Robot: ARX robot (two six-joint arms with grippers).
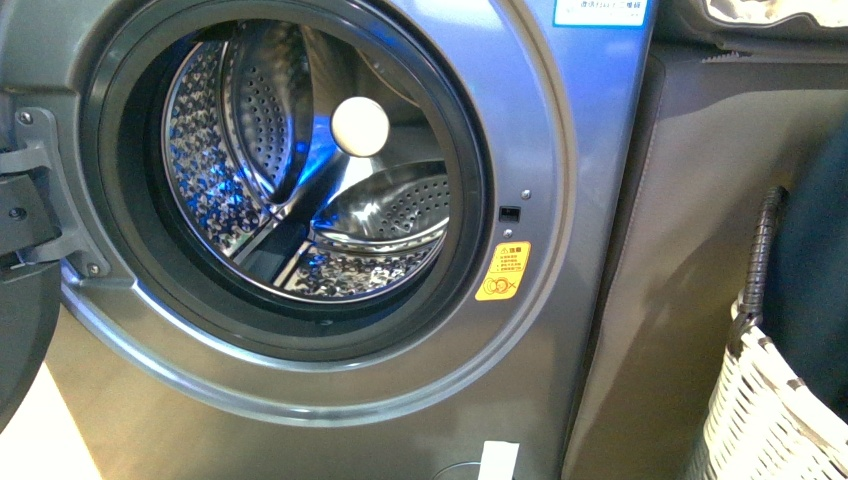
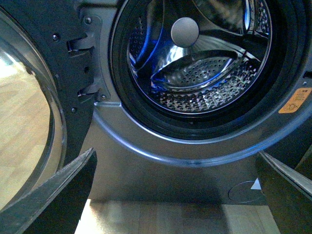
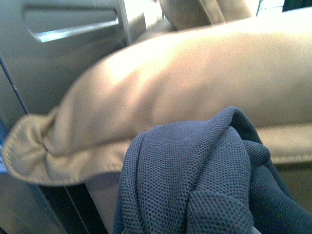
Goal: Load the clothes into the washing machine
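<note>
While the drum sits bare, I judge we're at the pick-and-carry step. The clothes are bunched right up against the right wrist camera. In the front view they show as a dark mass at the right edge above the basket, well apart from the washer doorway. The right gripper is buried under cloth, so I can't tell if it's clamped. The left gripper is spread wide, empty, facing the doorway. Next move, I reckon: swing the clothes left to the porthole, high enough to clear its rim. Long axis? It's wadded here, but the front view suggests it hangs roughly up-and-down.
</note>
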